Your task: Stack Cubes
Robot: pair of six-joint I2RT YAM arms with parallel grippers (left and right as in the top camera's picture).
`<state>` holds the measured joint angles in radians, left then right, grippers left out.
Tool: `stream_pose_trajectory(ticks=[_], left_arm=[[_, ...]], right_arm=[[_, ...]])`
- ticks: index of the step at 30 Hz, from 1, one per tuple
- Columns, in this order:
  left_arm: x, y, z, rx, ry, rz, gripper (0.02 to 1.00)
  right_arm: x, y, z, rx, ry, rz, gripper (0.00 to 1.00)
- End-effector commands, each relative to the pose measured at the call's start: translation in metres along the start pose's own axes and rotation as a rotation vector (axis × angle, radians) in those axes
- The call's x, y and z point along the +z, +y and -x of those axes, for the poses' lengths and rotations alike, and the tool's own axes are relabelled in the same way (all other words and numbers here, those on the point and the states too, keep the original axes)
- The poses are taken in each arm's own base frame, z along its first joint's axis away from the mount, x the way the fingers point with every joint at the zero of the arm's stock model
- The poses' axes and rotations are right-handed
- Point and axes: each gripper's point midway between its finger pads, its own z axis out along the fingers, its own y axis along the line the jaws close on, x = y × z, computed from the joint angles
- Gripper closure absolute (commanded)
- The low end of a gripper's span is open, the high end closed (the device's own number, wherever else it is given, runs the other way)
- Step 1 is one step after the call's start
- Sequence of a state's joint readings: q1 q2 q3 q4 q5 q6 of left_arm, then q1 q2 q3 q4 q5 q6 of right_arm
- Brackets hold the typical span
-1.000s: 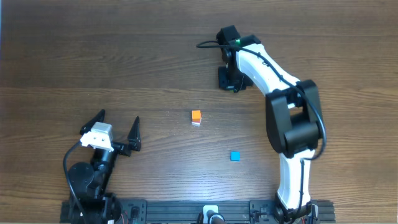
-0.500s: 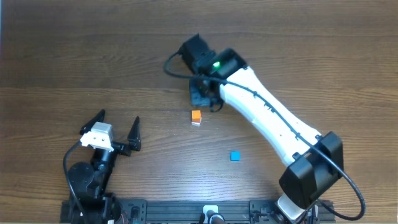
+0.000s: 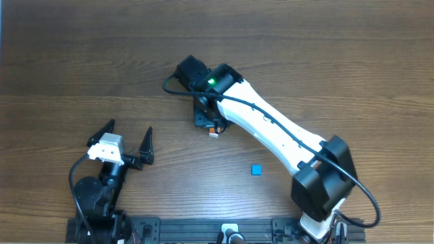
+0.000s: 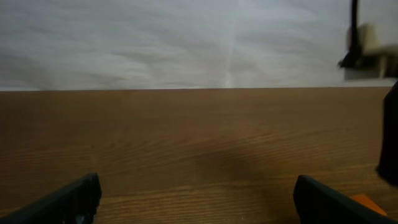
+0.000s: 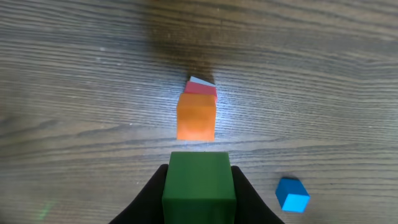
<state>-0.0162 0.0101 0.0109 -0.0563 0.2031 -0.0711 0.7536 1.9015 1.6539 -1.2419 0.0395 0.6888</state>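
- Green cube (image 5: 199, 180): pinched between the fingers of the right gripper (image 5: 199, 200), held in the air close to the stack, not yet set on it.
- Stack (image 5: 196, 116): orange over red over a white sliver, standing mid-table (image 3: 68, 54); partly built.
- Blue cube (image 5: 292, 194): loose on the wood nearby, probably last to go on.
- Left gripper (image 3: 129, 132): spread wide, empty, well apart from the cubes.

The dark wooden table (image 3: 81, 54) spans the whole top view, its grain running left to right. Near the centre a white cube (image 3: 213, 134) rests on it. A blue cube (image 3: 256, 169) lies apart, to its lower right.
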Motion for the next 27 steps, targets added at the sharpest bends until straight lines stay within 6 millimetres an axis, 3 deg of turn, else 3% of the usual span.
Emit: stream_pose_trajectory(ticks=[1, 27], left_arm=[[0.000, 0.000, -0.001, 0.011, -0.001, -0.004, 0.018], [0.000, 0.000, -0.001, 0.011, -0.001, -0.004, 0.018]], right_arm=[[0.014, 0.003, 0.002, 0.029, 0.026, -0.016, 0.991], [0.035, 0.003, 0.007, 0.037, 0.048, -0.035, 0.989]])
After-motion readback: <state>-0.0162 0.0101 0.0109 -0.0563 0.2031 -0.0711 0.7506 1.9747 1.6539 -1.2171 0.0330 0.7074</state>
